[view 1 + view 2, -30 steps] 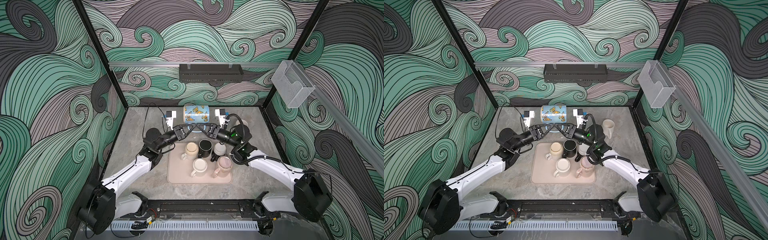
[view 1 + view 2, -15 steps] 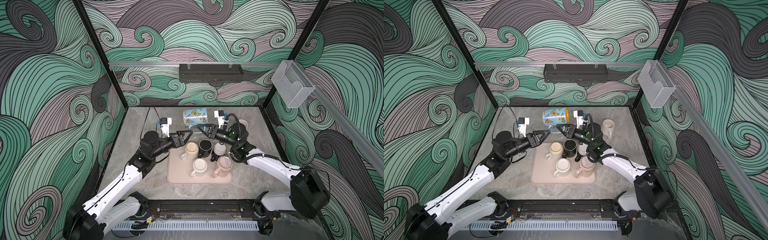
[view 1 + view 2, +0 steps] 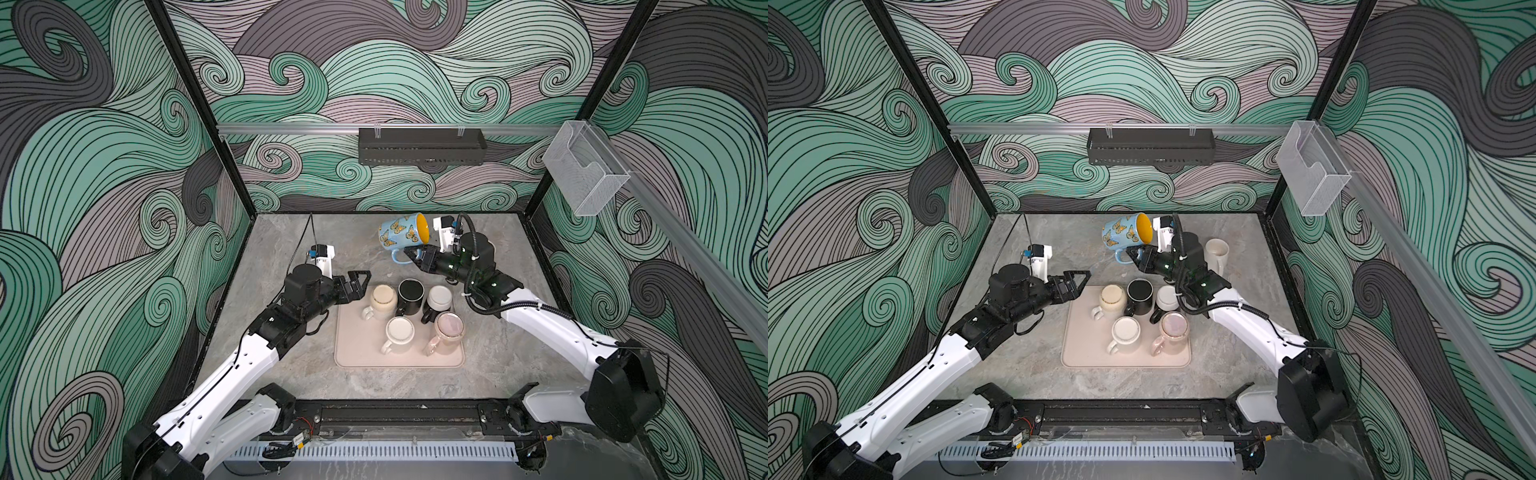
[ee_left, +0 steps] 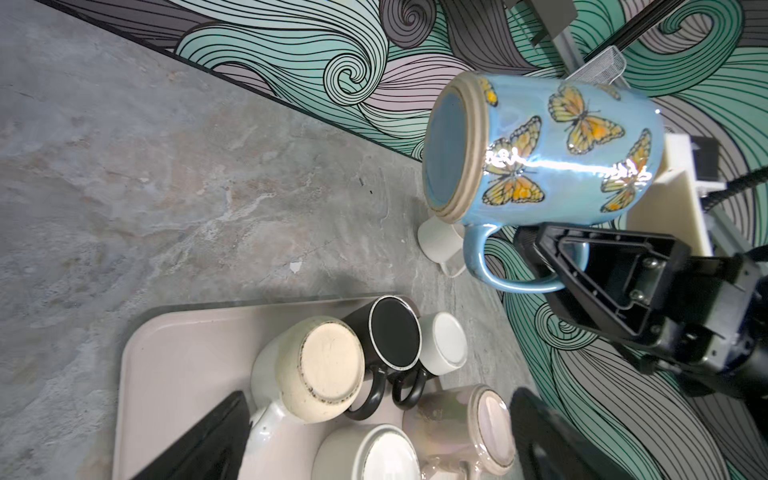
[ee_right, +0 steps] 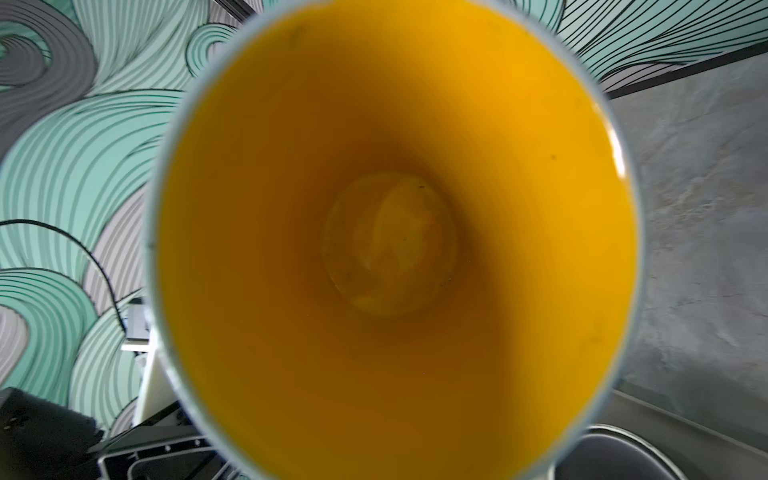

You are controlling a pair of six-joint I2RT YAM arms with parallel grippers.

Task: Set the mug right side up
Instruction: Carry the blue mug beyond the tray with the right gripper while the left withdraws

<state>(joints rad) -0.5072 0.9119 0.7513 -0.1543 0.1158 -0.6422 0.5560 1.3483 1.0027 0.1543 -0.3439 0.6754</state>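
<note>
The butterfly mug (image 3: 400, 237) is clamped by its handle (image 3: 398, 259) in the right gripper (image 3: 415, 254), tipped sideways above the surface (image 3: 291, 232); the left gripper (image 3: 360, 286) is spread wide, empty.

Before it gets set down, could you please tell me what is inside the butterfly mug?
Nothing loose: the right wrist view looks into the butterfly mug and shows a bare yellow interior with pale marks on its bottom. Only the rim is cropped.
</note>
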